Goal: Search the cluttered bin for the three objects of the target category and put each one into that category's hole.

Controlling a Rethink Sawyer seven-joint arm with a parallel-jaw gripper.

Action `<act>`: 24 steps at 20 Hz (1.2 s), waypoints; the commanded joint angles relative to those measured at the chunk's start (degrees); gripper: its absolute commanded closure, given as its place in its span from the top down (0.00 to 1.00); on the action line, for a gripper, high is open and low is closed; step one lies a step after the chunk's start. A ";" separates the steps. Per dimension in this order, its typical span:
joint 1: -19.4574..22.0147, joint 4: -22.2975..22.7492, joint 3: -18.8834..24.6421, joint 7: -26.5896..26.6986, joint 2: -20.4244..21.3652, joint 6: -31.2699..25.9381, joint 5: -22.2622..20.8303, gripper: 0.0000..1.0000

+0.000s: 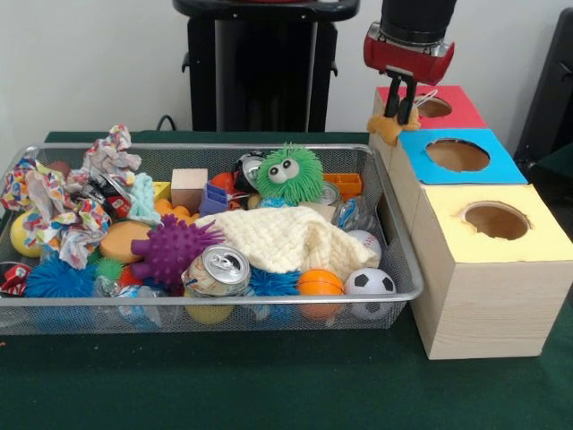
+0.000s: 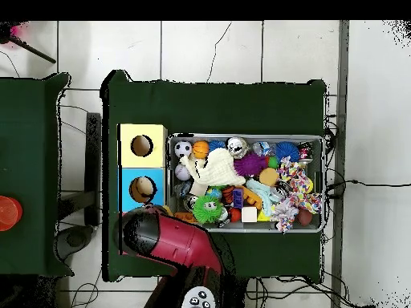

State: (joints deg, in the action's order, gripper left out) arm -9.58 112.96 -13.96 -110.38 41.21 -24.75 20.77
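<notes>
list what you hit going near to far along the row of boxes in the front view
yellow-topped box → blue-topped box → red-topped box with the hole, where the gripper holds a tan soft toy at its near left corner

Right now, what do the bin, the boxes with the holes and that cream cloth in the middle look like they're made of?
The bin: silver wire mesh with a thick metal rim, see-through and shiny. The boxes: pale wood, going by the grain lines on the sides, with what looks like coloured paper or card tops. The cream cloth: soft knitted or woven fabric, matte, with a ribbed weave; it drapes over other toys.
</notes>
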 commanded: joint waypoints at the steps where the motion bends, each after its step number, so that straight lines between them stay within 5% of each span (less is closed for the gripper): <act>1: 0.16 -2.99 4.94 -9.53 -7.52 5.27 -0.38 0.00; 13: -3.85 -6.41 -2.06 -10.34 3.45 -19.21 -3.51 0.00; 24: -4.28 -6.98 -3.81 -10.12 9.73 -30.02 -5.43 0.00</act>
State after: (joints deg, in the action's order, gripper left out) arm -14.27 109.24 -17.48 -110.38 48.13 -48.21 17.94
